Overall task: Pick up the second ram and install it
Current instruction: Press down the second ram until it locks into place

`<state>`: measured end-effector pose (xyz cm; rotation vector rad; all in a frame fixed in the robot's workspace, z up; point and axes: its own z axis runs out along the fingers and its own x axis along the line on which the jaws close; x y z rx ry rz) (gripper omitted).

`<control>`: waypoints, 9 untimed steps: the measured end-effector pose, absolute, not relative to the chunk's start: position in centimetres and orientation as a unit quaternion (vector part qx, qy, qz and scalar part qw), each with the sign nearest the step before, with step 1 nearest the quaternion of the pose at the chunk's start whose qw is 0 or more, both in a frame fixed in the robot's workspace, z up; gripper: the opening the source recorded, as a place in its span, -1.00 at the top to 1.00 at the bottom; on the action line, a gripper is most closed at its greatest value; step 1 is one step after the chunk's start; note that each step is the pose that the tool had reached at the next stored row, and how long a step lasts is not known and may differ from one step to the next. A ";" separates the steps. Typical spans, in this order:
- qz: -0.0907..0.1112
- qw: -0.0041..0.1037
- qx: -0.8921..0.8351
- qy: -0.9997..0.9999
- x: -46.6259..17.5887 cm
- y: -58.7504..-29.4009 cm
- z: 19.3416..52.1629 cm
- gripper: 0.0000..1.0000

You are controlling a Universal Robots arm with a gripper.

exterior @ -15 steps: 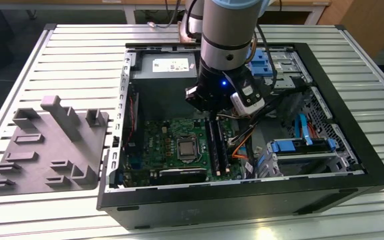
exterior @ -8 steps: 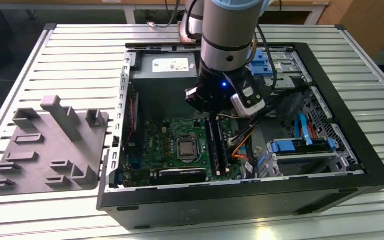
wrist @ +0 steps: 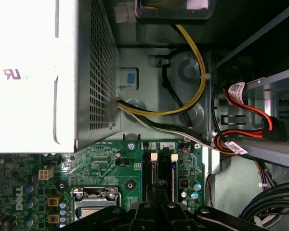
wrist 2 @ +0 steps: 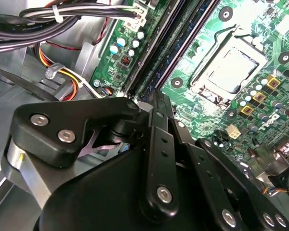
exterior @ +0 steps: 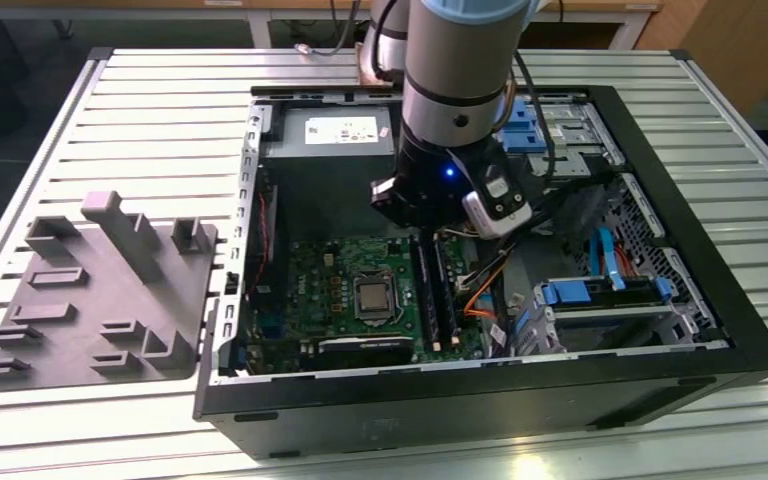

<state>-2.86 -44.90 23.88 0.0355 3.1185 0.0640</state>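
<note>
Now the gripper (wrist 2: 156, 103) is seen low over the board's RAM slots (exterior: 434, 290), fingers drawn together, though a grasp can't be confirmed. The ram (wrist: 174, 175) appears seated upright in a slot, long axis along the slot, toward the PSU (wrist: 33, 72). Even downward pressure is advised.

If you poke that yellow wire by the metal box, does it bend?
Probably bendy: the yellow wire curves in a long arc. It likely won't move far, since a white tie holds it.
</note>
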 end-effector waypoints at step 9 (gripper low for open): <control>0.021 0.011 0.011 1.000 -2.9 -45.4 23.9 0.79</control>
